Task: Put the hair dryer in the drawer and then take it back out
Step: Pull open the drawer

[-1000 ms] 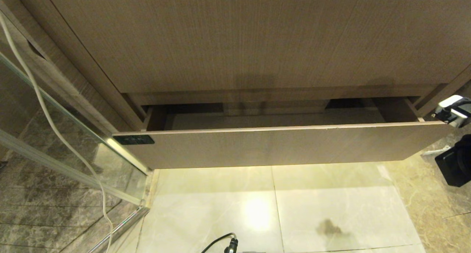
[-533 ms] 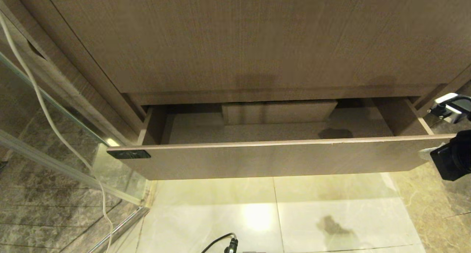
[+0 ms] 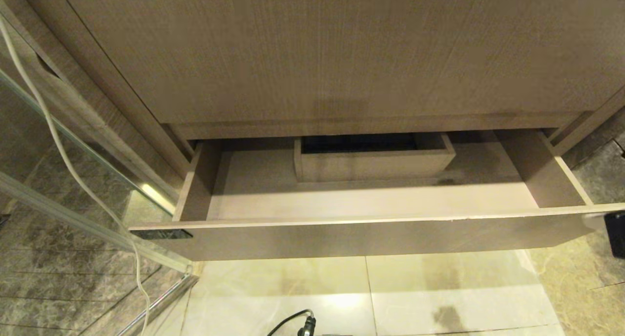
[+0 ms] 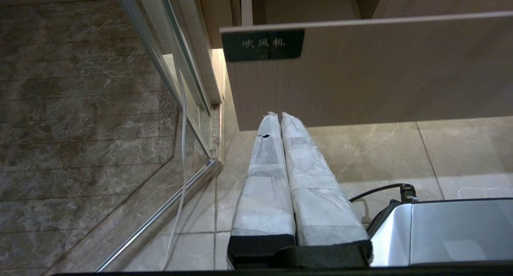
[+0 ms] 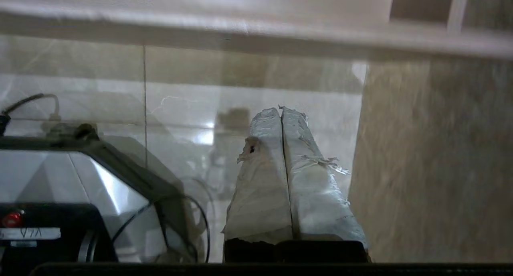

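Wood-grain drawer [image 3: 371, 238] now stands much further out than a second ago, floor and boxed cut-out [image 3: 373, 162] exposed. Dryer in no view. Right gripper [image 5: 280, 115], jaws together, empty, below the front's right end; left gripper [image 4: 279, 119] parked, jaws together. Drawer ready for loading.

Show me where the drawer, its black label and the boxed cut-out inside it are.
drawer [image 3: 371, 238]: head view, front panel.
black label [image 4: 262, 44]: left wrist view, middle of the plate.
boxed cut-out [image 3: 373, 166]: head view, its front wall.

White cable [image 3: 63, 155] along glass panel [image 3: 73, 179], tiled floor [image 3: 390, 297].
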Controlling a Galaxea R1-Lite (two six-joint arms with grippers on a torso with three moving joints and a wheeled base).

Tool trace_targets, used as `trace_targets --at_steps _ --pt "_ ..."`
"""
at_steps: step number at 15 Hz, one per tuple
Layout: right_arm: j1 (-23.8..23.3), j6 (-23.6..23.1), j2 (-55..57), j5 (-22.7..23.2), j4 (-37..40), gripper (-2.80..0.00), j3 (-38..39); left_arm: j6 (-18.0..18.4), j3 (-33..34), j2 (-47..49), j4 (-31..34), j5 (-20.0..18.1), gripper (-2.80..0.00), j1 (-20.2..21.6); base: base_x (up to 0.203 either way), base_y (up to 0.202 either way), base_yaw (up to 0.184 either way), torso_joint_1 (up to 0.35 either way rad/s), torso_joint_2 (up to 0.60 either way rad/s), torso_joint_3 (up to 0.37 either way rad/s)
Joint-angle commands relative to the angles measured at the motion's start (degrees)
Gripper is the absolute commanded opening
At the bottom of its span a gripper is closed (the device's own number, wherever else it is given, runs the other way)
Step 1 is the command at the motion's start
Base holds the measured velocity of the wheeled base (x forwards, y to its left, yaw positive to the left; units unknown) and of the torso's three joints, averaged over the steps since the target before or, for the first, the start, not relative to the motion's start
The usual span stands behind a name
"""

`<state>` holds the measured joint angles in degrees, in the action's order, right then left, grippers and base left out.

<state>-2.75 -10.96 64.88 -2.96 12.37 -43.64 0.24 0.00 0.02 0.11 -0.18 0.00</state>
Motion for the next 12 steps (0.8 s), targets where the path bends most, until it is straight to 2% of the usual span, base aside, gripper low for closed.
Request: trace_targets --at_steps 1,5,7,9,12 --pt "0.5 1.6 -14.3 -2.3 -0.5 -2.80 11.4 0.0 0.1 0.1 0.0 0.0 -2.80 0.0 0.000 0.000 0.000 0.000 0.00 0.000" --pt "2.9 3.0 -35.2 -1.7 -3.7 -2.80 31.1 0.0 0.1 0.1 0.1 0.0 -2.80 0.0 0.000 0.000 0.000 0.000 0.00 0.000" --pt "4.5 3.3 -41.1 -0.7 -9.1 -2.80 39.7 0.0 0.0 0.1 0.1 0.0 -2.80 0.0 0.000 0.000 0.000 0.000 0.00 0.000" --pt "5.8 3.3 -46.7 3.0 -14.3 -2.80 43.0 0.0 0.1 0.1 0.0 0.0 -2.80 0.0 0.000 0.000 0.000 0.000 0.00 0.000" --pt "5.9 3.9 -48.5 4.1 -15.4 -2.80 43.6 0.0 0.1 0.1 0.0 0.0 -2.80 0.0 0.000 0.000 0.000 0.000 0.00 0.000"
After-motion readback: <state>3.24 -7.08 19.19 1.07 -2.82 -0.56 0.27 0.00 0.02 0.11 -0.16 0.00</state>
